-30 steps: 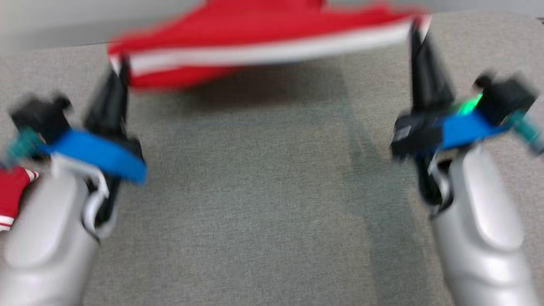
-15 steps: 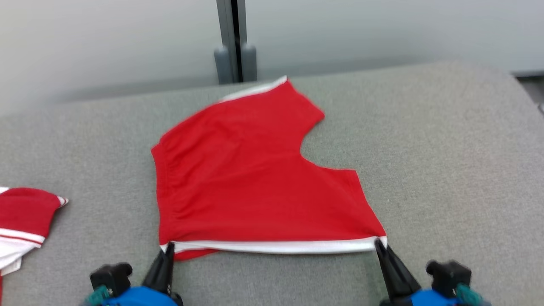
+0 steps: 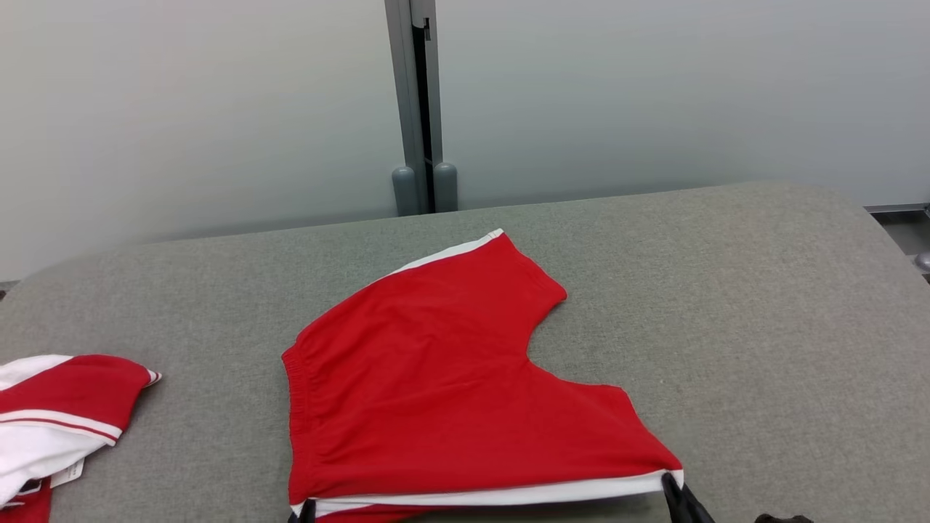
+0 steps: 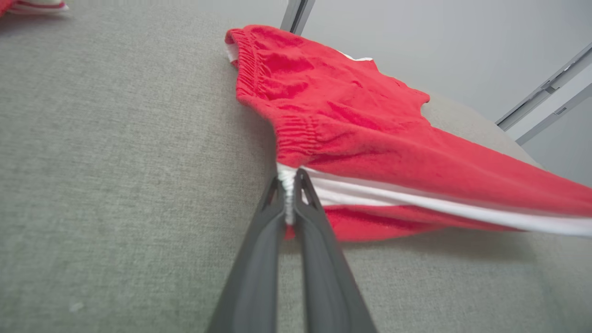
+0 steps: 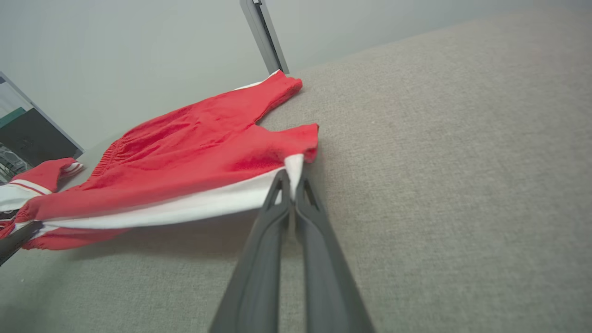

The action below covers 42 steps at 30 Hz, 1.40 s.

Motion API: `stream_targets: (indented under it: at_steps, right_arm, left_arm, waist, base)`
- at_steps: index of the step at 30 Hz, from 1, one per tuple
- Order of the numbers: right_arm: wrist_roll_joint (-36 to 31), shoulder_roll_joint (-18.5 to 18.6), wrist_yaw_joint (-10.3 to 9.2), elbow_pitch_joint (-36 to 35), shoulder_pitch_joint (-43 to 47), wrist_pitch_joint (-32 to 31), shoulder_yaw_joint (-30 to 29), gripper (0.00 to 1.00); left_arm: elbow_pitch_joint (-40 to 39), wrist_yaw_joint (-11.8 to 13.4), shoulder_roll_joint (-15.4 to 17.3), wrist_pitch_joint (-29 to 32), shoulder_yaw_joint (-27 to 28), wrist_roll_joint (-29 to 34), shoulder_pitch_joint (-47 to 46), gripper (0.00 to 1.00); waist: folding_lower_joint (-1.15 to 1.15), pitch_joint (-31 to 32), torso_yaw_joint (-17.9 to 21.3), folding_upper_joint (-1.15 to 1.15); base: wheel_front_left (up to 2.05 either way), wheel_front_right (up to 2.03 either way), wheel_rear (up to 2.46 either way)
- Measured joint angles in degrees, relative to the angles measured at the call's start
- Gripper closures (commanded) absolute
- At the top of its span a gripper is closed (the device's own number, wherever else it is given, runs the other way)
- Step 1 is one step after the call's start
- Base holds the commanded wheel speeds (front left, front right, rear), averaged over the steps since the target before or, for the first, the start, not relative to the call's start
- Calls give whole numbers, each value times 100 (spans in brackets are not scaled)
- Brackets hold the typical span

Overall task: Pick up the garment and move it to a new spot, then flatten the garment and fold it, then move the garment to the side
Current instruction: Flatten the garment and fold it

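Grey fabric-covered table (image 3: 763, 305), wide, rounded at the far right corner. In the middle, toward the near edge: red shorts (image 3: 436, 392), spread mostly flat, elastic waistband to the left, one leg toward the far side, the other to the right, white band along the near edge, that edge raised slightly off the fabric. At the left edge, well apart: a second red-and-white garment (image 3: 65, 407), crumpled.

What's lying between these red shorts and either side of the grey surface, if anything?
To the robot's left, a second red-and-white garment lies on the grey surface, apart from the red shorts. Toward the right, nothing visible stands in the way.
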<state>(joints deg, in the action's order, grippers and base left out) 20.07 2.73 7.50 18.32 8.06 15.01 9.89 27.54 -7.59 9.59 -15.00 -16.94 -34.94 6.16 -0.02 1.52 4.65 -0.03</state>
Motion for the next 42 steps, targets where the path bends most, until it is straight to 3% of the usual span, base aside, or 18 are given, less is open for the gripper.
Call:
stream_targets:
  at_steps: [6,13,26,35,42]
  right_arm:
    - [25,1,-1,-152,-283,1,-48,100]
    - [-145,7,-1,156,-1746,3,-111,100]
    - [-687,1,-2,1679,-4580,2,-350,100]
    - [-1379,2,-2,2692,-5787,2,-751,100]
    - [-1788,-2,-1,3098,-6164,3,-1081,100]
  left_arm:
    - [-365,0,-35,0,-38,171,-107,100]
    - [-619,0,22,0,-292,-99,-1065,100]
    - [-226,1,303,0,-617,-1040,-2916,100]
    - [32,1,354,0,-1132,-1345,-3819,100]
    - [364,1,316,0,-1180,-1391,-4131,100]
  waist:
    - [1,-90,-173,2]
    - [4,-582,-311,4]
    - [4,-1824,-753,5]
    - [3,-2470,-1114,5]
    - [3,-2797,-1298,5]
  base:
    - [0,0,0]
    - [0,0,0]
    - [0,0,0]
    - [0,0,0]
    - [0,0,0]
